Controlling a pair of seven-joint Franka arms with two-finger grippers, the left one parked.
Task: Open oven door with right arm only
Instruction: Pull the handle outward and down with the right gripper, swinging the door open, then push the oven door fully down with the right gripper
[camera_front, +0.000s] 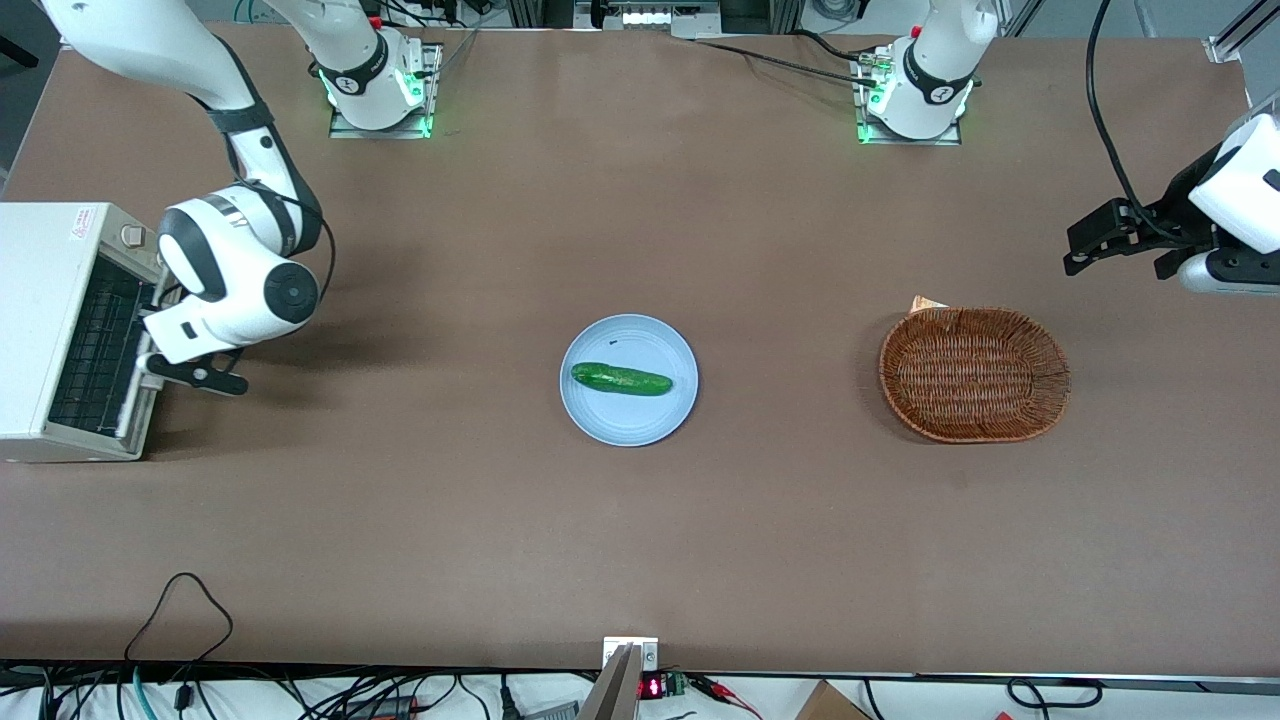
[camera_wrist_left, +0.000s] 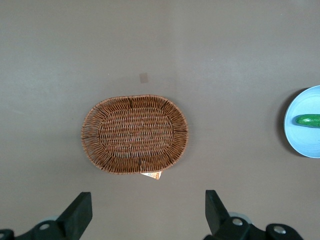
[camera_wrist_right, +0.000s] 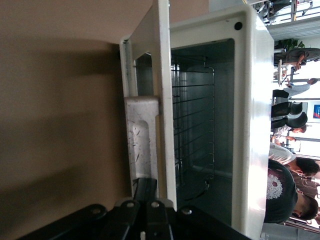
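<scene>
The white oven (camera_front: 40, 330) stands at the working arm's end of the table. Its door (camera_front: 138, 420) is partly open and tilts outward, so the wire rack (camera_front: 95, 350) shows inside. The right arm (camera_front: 235, 270) reaches down to the door's upper edge. Its gripper (camera_front: 152, 345) is there, mostly hidden under the wrist. In the right wrist view the oven door (camera_wrist_right: 165, 75) is edge-on and swung away from the oven's body (camera_wrist_right: 252, 125). The gripper (camera_wrist_right: 148, 186) is shut, its black fingers pressed together against the end of the grey handle (camera_wrist_right: 142, 135). The rack (camera_wrist_right: 192, 125) shows in the open cavity.
A light blue plate (camera_front: 600, 410) with a cucumber (camera_front: 621, 379) sits mid-table. A wicker basket (camera_front: 973, 373) lies toward the parked arm's end and also shows in the left wrist view (camera_wrist_left: 134, 134). Cables run along the table's edge nearest the camera.
</scene>
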